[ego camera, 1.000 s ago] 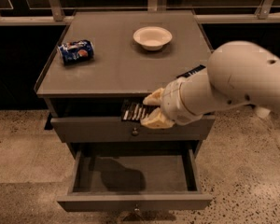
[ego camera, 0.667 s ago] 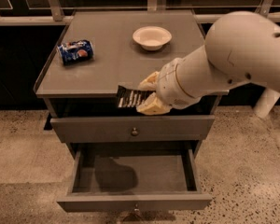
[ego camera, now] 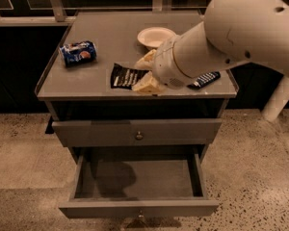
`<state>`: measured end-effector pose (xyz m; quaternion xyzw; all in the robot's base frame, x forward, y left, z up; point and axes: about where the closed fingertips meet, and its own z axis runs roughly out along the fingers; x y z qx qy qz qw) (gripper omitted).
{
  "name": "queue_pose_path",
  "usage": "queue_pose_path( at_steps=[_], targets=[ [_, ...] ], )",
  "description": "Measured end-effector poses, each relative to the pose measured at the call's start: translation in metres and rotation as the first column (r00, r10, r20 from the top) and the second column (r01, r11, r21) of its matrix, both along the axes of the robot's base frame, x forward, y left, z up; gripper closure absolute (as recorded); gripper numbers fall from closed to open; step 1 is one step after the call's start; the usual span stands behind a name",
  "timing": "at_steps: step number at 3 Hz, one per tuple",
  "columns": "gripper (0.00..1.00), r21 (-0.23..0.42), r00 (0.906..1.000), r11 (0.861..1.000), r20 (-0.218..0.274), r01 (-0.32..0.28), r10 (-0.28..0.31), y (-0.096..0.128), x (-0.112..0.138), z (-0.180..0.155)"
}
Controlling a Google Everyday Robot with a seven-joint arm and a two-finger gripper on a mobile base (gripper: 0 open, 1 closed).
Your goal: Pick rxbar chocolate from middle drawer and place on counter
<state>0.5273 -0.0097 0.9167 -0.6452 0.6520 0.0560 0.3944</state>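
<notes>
My gripper (ego camera: 140,74) is over the front middle of the counter (ego camera: 86,88), its cream fingers (ego camera: 145,84) shut on the right end of the rxbar chocolate (ego camera: 123,76), a flat black wrapper with white print. The bar sticks out to the left, low over or resting on the counter top; I cannot tell which. The middle drawer (ego camera: 138,208) stands pulled open below, and its inside looks empty with only a shadow in it. The drawer above it (ego camera: 135,131) is shut. My white arm (ego camera: 241,30) reaches in from the upper right.
A blue can (ego camera: 78,53) lies on its side at the counter's left. A white bowl (ego camera: 155,36) sits at the back middle. A dark blue packet with white print (ego camera: 204,79) lies at the right edge, partly under my arm. Speckled floor surrounds the cabinet.
The gripper has risen from in front of the upper drawer and moved back over the counter, carrying the bar with it.
</notes>
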Motion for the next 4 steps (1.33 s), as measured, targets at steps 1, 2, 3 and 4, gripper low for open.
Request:
queue_pose_path(
  at_steps=[1, 2, 3, 4],
  targets=[
    [1.0, 0.051, 0.9996, 0.999, 0.024, -0.016, 0.015, 0.017, 0.025, 0.0],
    [1.0, 0.135, 0.9983, 0.989, 0.019, -0.057, 0.055, 0.038, 0.05, -0.018],
    [1.0, 0.182, 0.9982, 0.982, 0.002, -0.06, 0.06, 0.054, 0.07, -0.038],
    [1.0, 0.205, 0.9998, 0.979, -0.017, -0.01, 0.014, 0.06, 0.088, -0.055]
  ],
)
